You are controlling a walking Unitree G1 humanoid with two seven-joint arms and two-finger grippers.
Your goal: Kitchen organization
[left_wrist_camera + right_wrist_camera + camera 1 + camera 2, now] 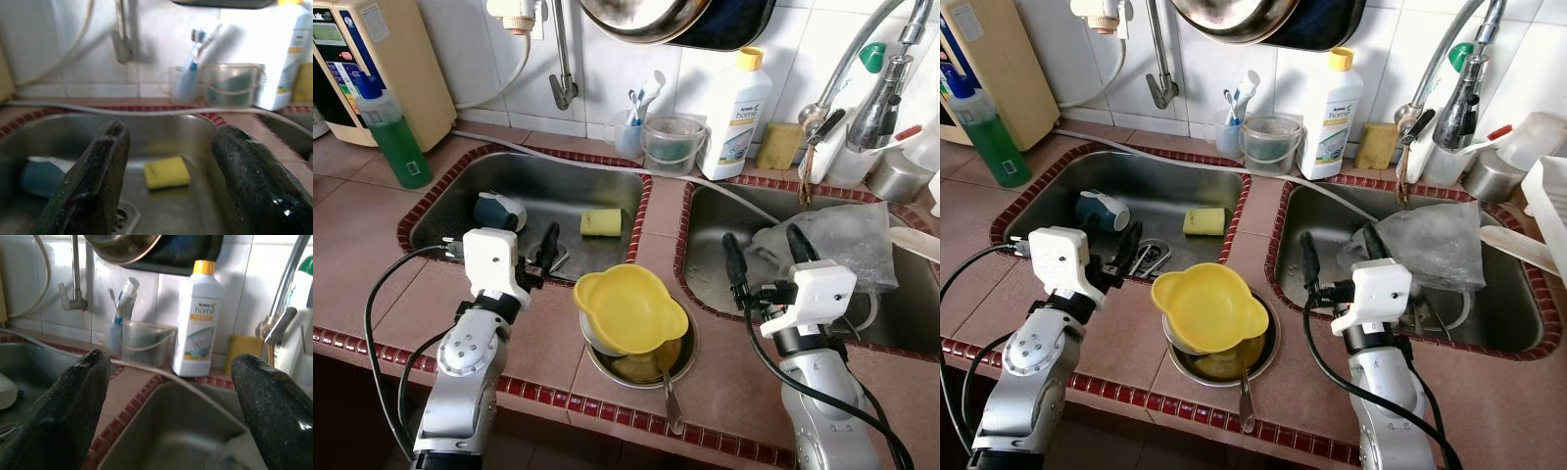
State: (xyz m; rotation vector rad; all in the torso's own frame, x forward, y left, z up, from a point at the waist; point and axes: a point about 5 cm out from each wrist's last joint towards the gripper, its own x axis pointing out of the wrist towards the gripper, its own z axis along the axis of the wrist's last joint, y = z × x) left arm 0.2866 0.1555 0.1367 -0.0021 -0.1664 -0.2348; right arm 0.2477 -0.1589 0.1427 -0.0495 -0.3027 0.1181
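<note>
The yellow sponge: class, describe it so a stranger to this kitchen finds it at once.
Find the left sink of the two steel basins. The yellow sponge lies flat on its floor near the far right corner. A blue cup lies there too, but the sponge is the basin's one yellow block.

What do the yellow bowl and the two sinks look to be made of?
Yellow bowl: probably plastic, opaque with a smooth, soft sheen and moulded side handles. Left sink and right sink: apparently stainless steel, grey brushed walls with dull reflections.

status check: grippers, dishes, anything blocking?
Left gripper open over left sink's edge; right gripper open over right sink. Yellow bowl stacked on steel bowl, untouched on the divider. Plastic bag lies in right sink.
</note>
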